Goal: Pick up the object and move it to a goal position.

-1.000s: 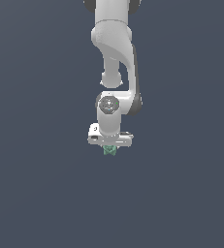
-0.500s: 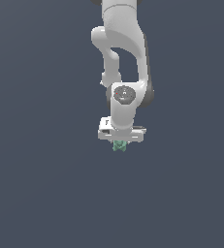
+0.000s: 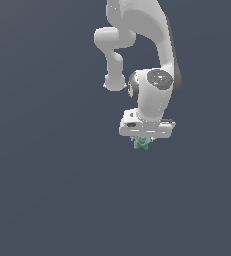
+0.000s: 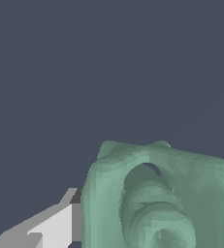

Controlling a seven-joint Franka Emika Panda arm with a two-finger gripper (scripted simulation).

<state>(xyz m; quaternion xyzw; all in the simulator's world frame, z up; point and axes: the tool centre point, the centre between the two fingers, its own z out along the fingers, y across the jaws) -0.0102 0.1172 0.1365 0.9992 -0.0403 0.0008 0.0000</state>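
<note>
The object (image 3: 142, 143) is a small pale teal-green lump with notched, uneven edges. In the exterior view it sits directly beneath the white claw (image 3: 143, 141), touching the underside of the claw's crossbar, and is far narrower than that crossbar. Only its lower part shows below the white housing; the upper part is hidden.

In the wrist view the object (image 4: 162, 198) fills much of the frame as a rounded, ridged green mass with a dark recess near its middle. One white-and-grey finger (image 4: 50, 227) lies against its side, in contact with it. The opposite finger is not visible in this view.

The claw is held wide open by the object's width and grips the object between its fingers.

The claw hangs from the white arm (image 3: 152, 95), whose wrist joint carries a round grey cap facing the camera. The arm rises from there to the upper edge of the exterior view.

The background is a uniform dark blue-grey surface. Whether the object touches that surface cannot be determined.
</note>
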